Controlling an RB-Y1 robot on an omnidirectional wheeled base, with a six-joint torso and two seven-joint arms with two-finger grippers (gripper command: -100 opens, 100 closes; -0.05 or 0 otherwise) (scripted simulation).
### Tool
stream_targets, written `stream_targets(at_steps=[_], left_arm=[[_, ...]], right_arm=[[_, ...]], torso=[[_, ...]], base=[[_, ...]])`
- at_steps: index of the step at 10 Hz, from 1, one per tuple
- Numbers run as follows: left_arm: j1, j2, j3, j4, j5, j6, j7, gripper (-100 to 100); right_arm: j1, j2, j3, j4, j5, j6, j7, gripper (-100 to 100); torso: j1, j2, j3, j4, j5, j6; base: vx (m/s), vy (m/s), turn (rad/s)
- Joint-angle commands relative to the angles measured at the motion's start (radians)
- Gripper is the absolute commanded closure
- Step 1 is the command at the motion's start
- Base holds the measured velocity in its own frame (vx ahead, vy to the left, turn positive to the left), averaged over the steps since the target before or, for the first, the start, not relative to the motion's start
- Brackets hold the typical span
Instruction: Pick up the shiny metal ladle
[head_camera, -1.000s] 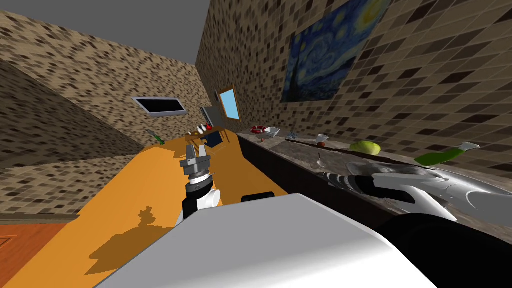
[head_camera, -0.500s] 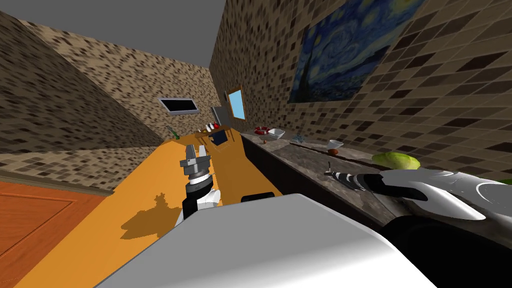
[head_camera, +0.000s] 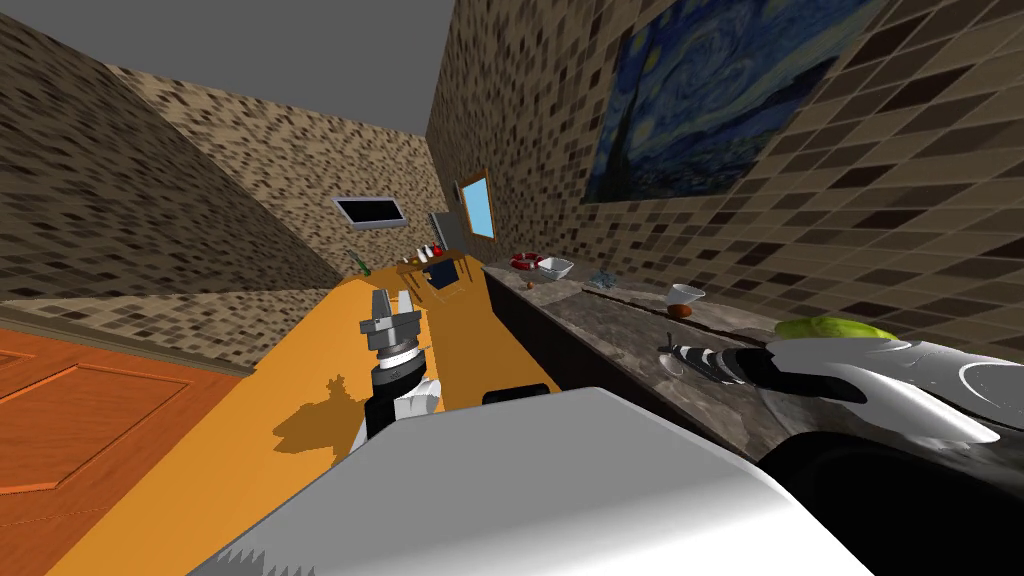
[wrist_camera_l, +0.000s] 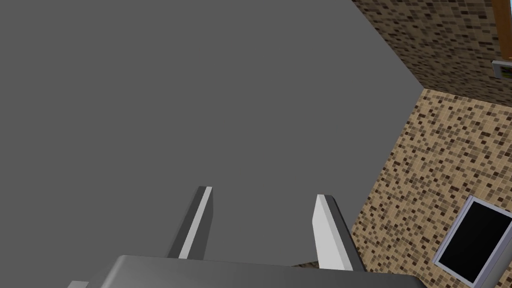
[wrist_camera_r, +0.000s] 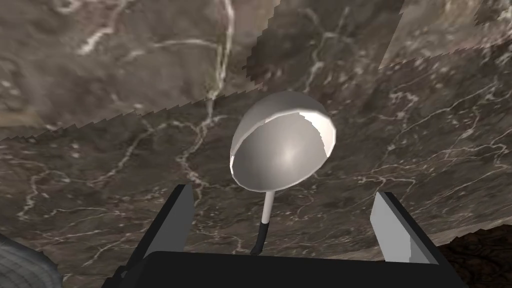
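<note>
The ladle (wrist_camera_r: 282, 145) lies on a dark marbled counter (wrist_camera_r: 125, 150), its shiny rounded bowl pointing away from my right hand. Its thin handle (wrist_camera_r: 267, 210) runs back toward the gripper body, between the fingers. My right gripper (wrist_camera_r: 281, 192) is open, with one finger on each side of the handle and well clear of it. In the head view the right gripper (head_camera: 672, 352) reaches over the counter (head_camera: 600, 320), and the ladle (head_camera: 668, 340) is a thin stick at its tip. My left gripper (head_camera: 391, 303) is raised over the orange floor, and its fingers (wrist_camera_l: 200, 220) stand open and empty.
Farther along the counter stand a green leafy thing (head_camera: 830, 328), a white cup (head_camera: 685, 296), a white bowl (head_camera: 555, 266) and a red-and-white ring (head_camera: 524, 261). A small table (head_camera: 430, 265) stands at the far end. An orange door (head_camera: 80, 400) lies to the left.
My head view has swung, so the walls, door and counter items have shifted. The right gripper has closed in on the ladle. The left arm holds its pose.
</note>
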Motion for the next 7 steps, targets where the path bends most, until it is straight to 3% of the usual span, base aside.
stream_targets(at_steps=[1,2,6,7], left_arm=[[0.0,0.0,0.0,0.0,0.0,0.0,0.0,0],[0.0,0.0,0.0,0.0,0.0,0.0,0.0,0],[0.0,0.0,0.0,0.0,0.0,0.0,0.0,0],[0.0,0.0,0.0,0.0,0.0,0.0,0.0,0]], right_arm=[[0.043,-0.007,-0.033,0.0,-0.008,0.008,-0.009,-100],[0.069,-0.014,-0.04,0.007,-0.009,0.017,-0.033,-100],[0.093,-0.018,-0.043,0.01,-0.009,0.024,-0.053,-100],[0.135,-0.014,-0.041,0.002,-0.009,0.03,-0.082,-100]], torso=[[0.0,0.0,0.0,0.0,0.0,0.0],[-0.001,0.0,0.0,0.0,0.0,0.001],[-0.001,-0.003,-0.001,-0.001,0.0,0.0],[-0.002,-0.002,-0.001,-0.001,-0.001,0.001]], base=[[0.028,-0.071,0.086],[0.045,-0.103,0.13],[0.046,-0.065,0.06],[0.064,-0.1,0.195]])
